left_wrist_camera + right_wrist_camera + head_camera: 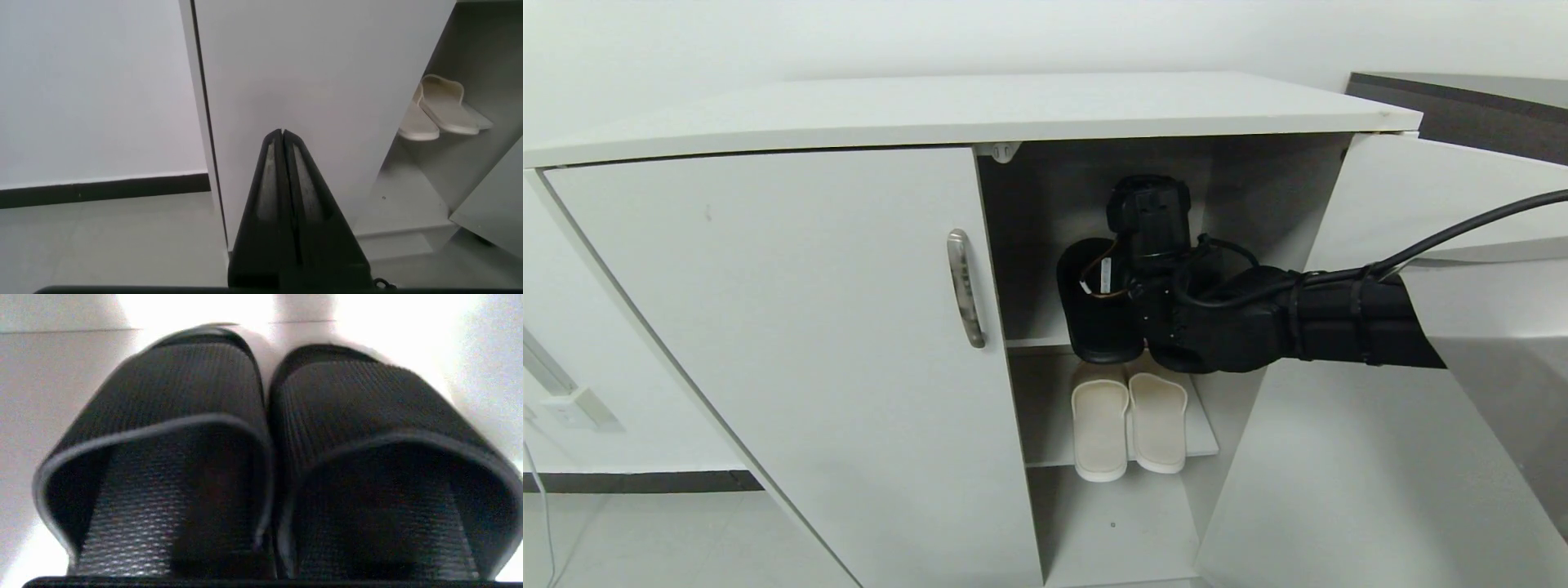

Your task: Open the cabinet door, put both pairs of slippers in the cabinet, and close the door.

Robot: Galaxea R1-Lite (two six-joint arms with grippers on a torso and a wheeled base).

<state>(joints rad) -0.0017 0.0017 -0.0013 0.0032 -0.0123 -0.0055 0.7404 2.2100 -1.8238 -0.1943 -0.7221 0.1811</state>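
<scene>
Black slippers (1097, 304) lie at the upper shelf (1033, 341) edge, heels overhanging, at the right gripper (1139, 282); whether it grips them I cannot tell. Slide them deeper, level, before letting go. Left gripper (282, 137) fingers (268, 188) are together

The cabinet (768, 327) is showing smooth, matt white panels, laminate-like, and its handle (965, 287) is gleaming like brushed metal. The black slippers (188, 408) are looking rubbery, their straps carrying a fine, rough, woven-like grain under a smooth rim. The cream slippers (1100, 425) are looking like plain, matt foam. The left gripper (283, 139) is shining faintly along its black fingers (268, 192), like hard plastic.
</scene>
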